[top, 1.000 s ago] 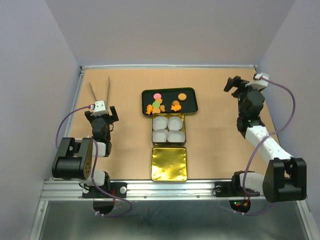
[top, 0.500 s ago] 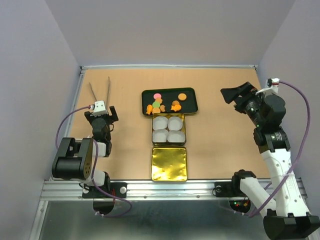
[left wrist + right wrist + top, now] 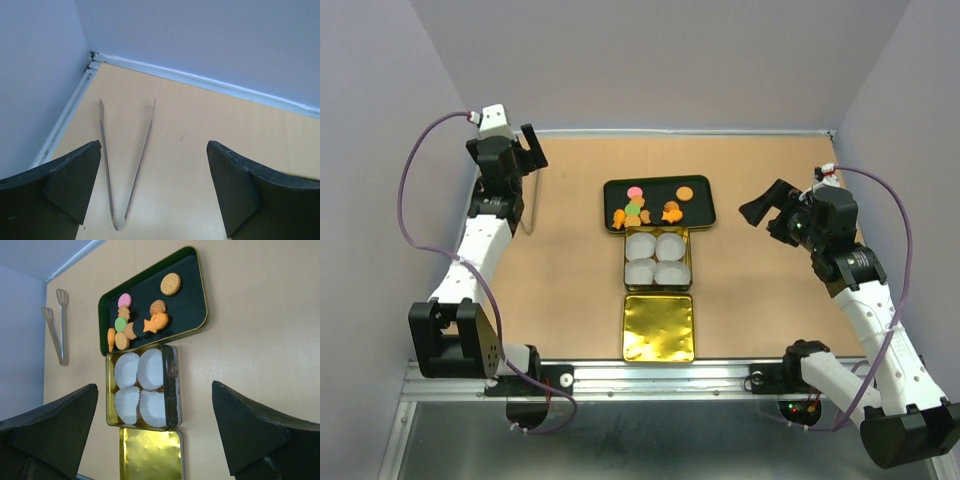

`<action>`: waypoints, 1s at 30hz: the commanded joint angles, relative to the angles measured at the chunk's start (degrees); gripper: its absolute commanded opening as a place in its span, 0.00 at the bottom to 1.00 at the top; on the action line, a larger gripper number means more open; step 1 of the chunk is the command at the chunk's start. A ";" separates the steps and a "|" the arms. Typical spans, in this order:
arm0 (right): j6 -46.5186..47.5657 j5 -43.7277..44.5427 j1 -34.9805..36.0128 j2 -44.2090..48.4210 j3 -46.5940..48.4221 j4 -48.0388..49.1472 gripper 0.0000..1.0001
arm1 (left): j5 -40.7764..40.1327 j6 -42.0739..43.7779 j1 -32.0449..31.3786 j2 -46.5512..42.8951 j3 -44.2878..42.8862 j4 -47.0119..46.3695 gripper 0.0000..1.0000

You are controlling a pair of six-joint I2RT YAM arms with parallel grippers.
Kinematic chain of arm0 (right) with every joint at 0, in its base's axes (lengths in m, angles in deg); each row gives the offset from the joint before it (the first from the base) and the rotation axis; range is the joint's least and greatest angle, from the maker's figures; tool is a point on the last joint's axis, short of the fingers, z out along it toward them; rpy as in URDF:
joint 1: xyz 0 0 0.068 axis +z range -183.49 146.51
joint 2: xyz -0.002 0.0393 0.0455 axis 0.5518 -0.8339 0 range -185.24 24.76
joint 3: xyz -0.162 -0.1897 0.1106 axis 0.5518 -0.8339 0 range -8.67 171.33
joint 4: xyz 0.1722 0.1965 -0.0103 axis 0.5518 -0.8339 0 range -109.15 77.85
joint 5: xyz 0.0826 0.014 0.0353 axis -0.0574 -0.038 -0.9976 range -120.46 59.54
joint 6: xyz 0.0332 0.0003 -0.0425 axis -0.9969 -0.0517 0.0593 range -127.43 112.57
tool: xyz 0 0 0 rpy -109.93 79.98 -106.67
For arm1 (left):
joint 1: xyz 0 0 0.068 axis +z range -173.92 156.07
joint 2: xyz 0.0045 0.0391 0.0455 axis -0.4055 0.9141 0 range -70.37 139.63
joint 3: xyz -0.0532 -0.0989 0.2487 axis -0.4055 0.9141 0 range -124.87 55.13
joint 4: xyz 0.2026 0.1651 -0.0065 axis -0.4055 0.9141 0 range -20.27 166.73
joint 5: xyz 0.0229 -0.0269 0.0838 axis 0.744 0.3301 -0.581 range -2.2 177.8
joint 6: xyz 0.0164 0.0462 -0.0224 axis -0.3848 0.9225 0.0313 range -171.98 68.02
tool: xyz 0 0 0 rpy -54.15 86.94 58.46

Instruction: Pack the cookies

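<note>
Left wrist view: the left end effector (image 3: 154, 150), jaws wide, hangs over the tongs (image 3: 142, 147) on the desk (image 3: 225, 130); an off-centre close could skid them. The cookies (image 3: 155, 322) crowd a black tray (image 3: 187, 300) ahead of the right end effector (image 3: 155, 387), jaws likewise spread, so neighbours may get knocked.

The left gripper (image 3: 528, 150) is hovering far out, jaws gaping; the right gripper (image 3: 765, 205) is pointing leftward, equally spread.
</note>
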 commanded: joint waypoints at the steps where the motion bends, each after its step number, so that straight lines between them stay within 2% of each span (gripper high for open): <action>1: 2.23 2.86 0.42 0.84 3.13 0.87 1.00 | 12.39 -4.72 4.80 2.24 -6.11 23.52 0.99; 4: 3.38 2.77 0.42 1.02 4.01 0.61 1.00 | 14.50 -3.24 5.16 1.02 -5.51 25.76 0.99; 8: 4.17 1.28 0.42 -0.47 5.59 -1.66 1.00 | 20.38 -1.64 5.77 -2.15 1.51 20.76 0.99; 9: 4.43 1.19 0.42 -1.26 6.12 -2.63 1.00 | 25.01 -3.21 7.25 -1.11 1.88 20.32 0.99; 12: 5.22 0.66 0.42 -4.95 8.67 -6.15 1.00 | 31.72 -4.63 10.68 3.45 1.36 21.88 0.99; 17: 6.19 1.53 0.42 -5.40 8.67 -8.18 1.00 | 24.29 -4.37 12.10 4.26 -2.07 24.61 0.99; 21: 6.54 2.42 0.42 -4.96 7.18 -8.18 1.00 | 15.85 -1.65 12.19 10.04 -6.64 31.64 0.99; 25: 6.81 2.50 0.42 -5.57 7.26 -8.18 1.00 | 18.64 -0.15 12.01 12.70 -4.72 31.65 0.99; 30: 7.07 2.68 0.42 -5.84 7.26 -8.18 1.00 | 18.20 -0.33 12.01 15.33 -2.17 28.75 0.99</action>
